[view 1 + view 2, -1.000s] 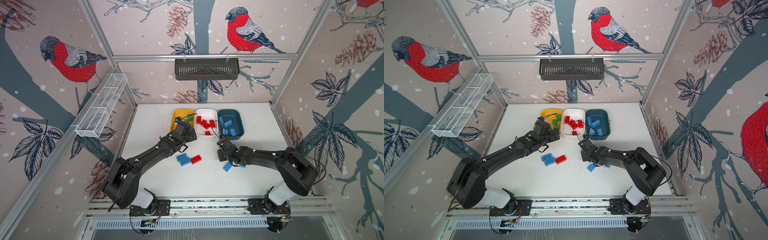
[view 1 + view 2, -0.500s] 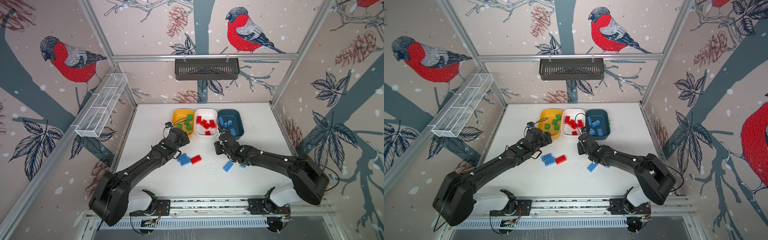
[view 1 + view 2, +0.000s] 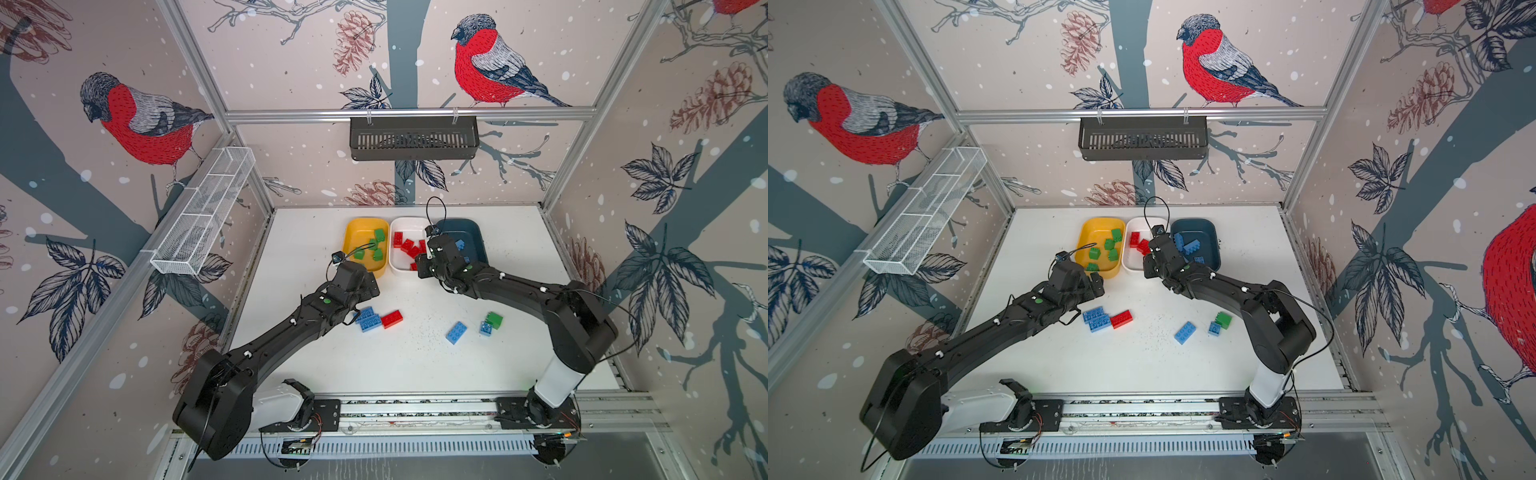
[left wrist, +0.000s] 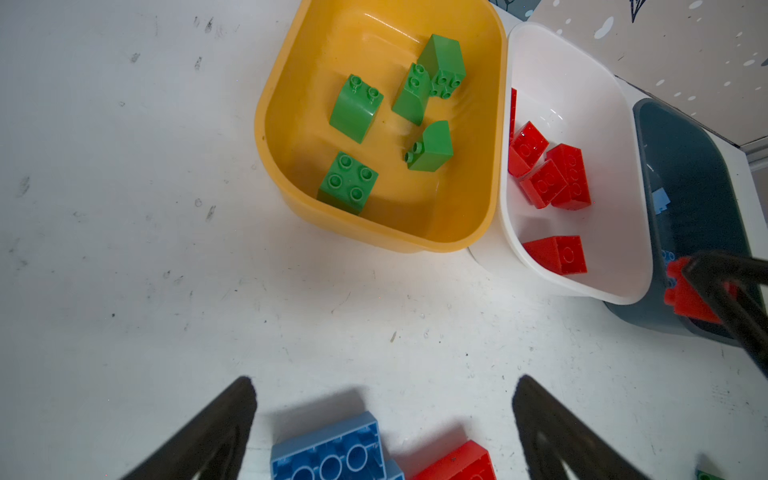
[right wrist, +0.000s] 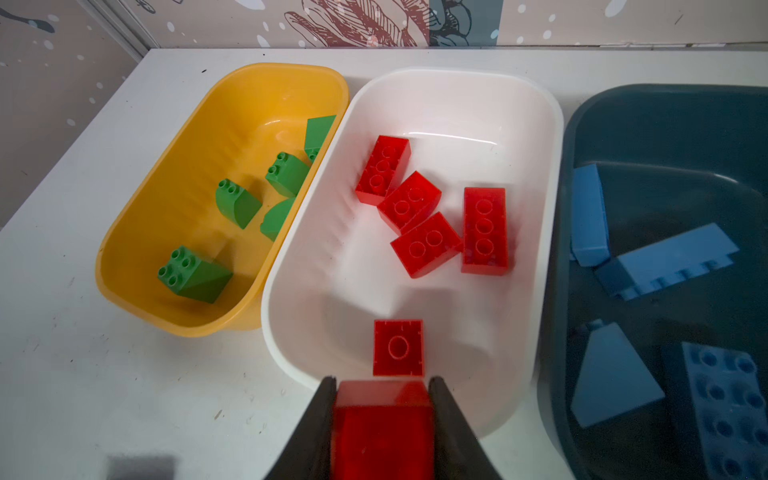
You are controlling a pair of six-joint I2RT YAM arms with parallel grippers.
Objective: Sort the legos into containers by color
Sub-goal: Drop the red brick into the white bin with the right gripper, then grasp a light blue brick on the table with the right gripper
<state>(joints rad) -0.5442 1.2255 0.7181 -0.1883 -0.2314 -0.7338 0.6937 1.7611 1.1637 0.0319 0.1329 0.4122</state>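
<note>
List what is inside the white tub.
Five red bricks lie inside the white tub, nothing else visible. Its near rim is partly covered by the right gripper and the red brick it holds.

Matte black jointed left arm (image 3: 270, 340) and right arm (image 3: 519, 286), each rising from a white cylindrical base link (image 3: 555, 382) and carrying a small green indicator dot (image 3: 327, 301).

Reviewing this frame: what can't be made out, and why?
Held red brick in the right gripper: cut off by the right wrist view's bottom edge.
Near contents of the teal tub: covered by the right arm in both top views.
Count of blue bricks beside the left arm: arm overlaps them.
</note>
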